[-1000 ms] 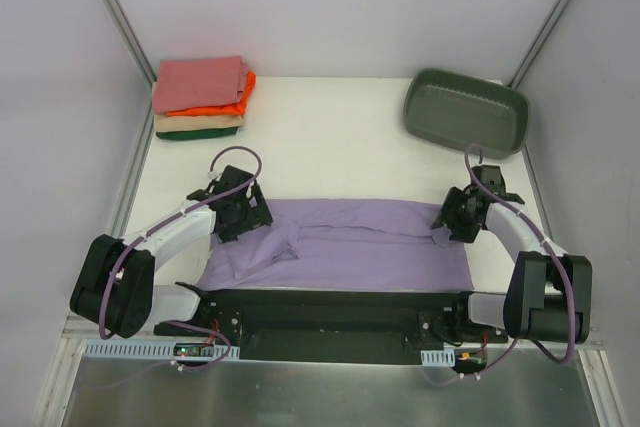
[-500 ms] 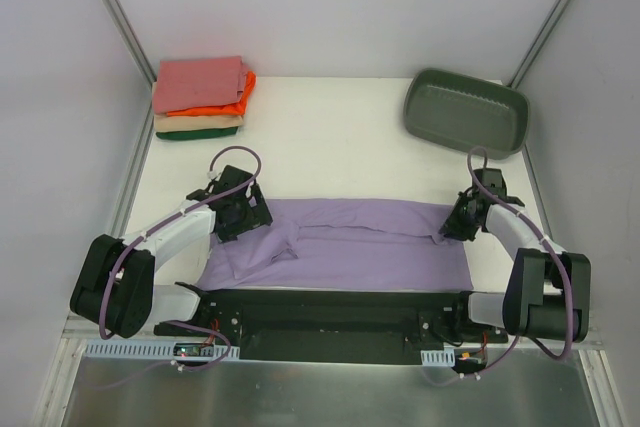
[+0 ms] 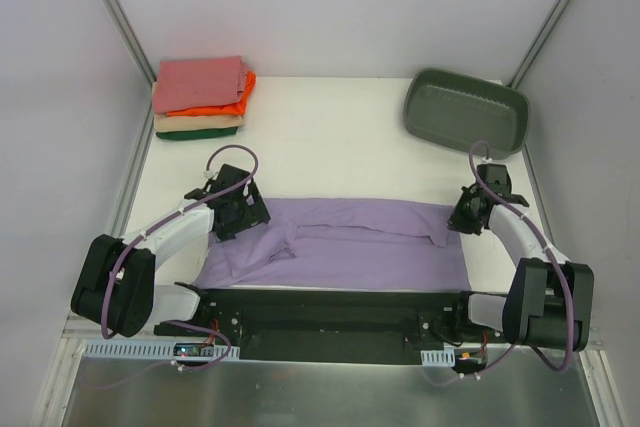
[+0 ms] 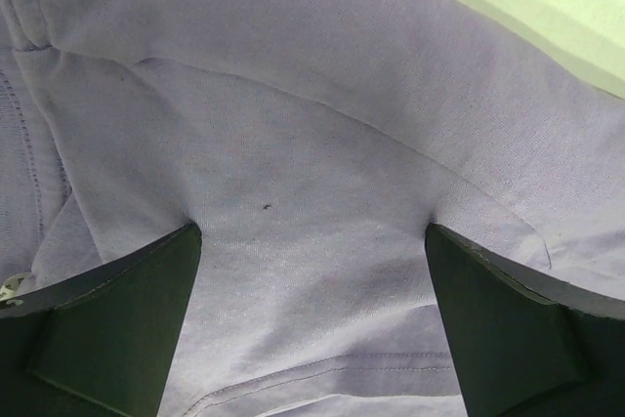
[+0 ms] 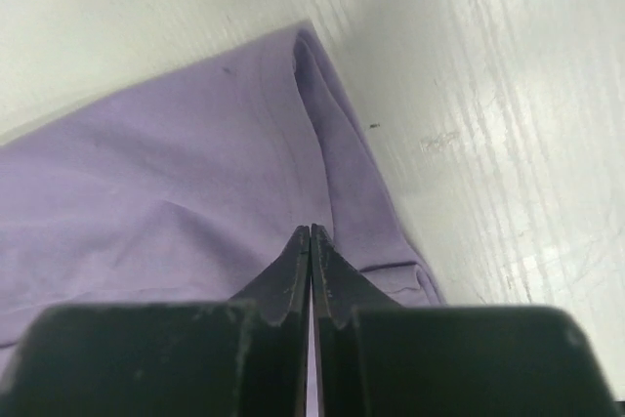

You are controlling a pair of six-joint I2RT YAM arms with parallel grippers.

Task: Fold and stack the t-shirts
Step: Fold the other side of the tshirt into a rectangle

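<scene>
A lavender t-shirt [image 3: 350,242] lies spread flat across the table's near edge, its upper part folded down in a long band. My left gripper [image 3: 240,215] is open, its fingers [image 4: 117,319] pressed wide apart onto the shirt's left shoulder area [image 4: 312,144]. My right gripper [image 3: 466,217] sits at the shirt's upper right corner. In the right wrist view its jaws [image 5: 311,231] are shut, with their tips just above the lavender cloth [image 5: 146,192] beside a folded edge. A stack of folded t-shirts [image 3: 200,97], salmon-pink on top of orange, tan and dark green, rests at the back left.
A grey-green plastic tub [image 3: 465,112] stands at the back right. White table surface [image 3: 330,137] stretches between the stack, the tub and the shirt. Grey walls close in both sides.
My right gripper has closed its jaws at the shirt's right corner and shifted slightly right. The left gripper has stayed open in the same place.
</scene>
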